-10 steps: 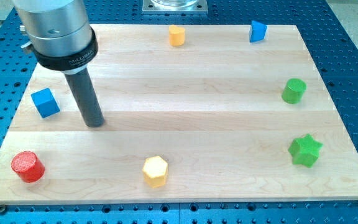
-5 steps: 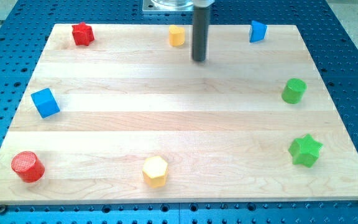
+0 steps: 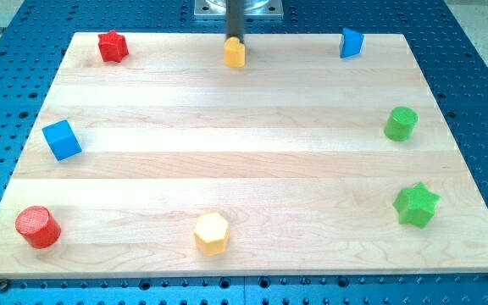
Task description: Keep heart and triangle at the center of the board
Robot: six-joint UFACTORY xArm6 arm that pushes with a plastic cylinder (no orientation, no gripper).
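Note:
A small yellow block (image 3: pixel 235 52), its shape hard to make out, sits near the view's top edge of the wooden board (image 3: pixel 244 161), at the middle. My tip (image 3: pixel 234 40) is just above it in the view, touching or almost touching its far side. A blue triangle-like block (image 3: pixel 351 41) sits at the view's top right, well to the right of my tip. Both blocks are far from the board's middle.
A red star (image 3: pixel 112 46) is at the top left. A blue cube (image 3: pixel 62 140) is at the left, with a red cylinder (image 3: pixel 37 226) below it. A yellow hexagon (image 3: pixel 212 233) is at the bottom middle. A green cylinder (image 3: pixel 401 124) and a green star (image 3: pixel 416 204) are at the right.
My tip moved from the board's left to the top middle and now stands behind the yellow block. That block has shifted slightly left and down the view.

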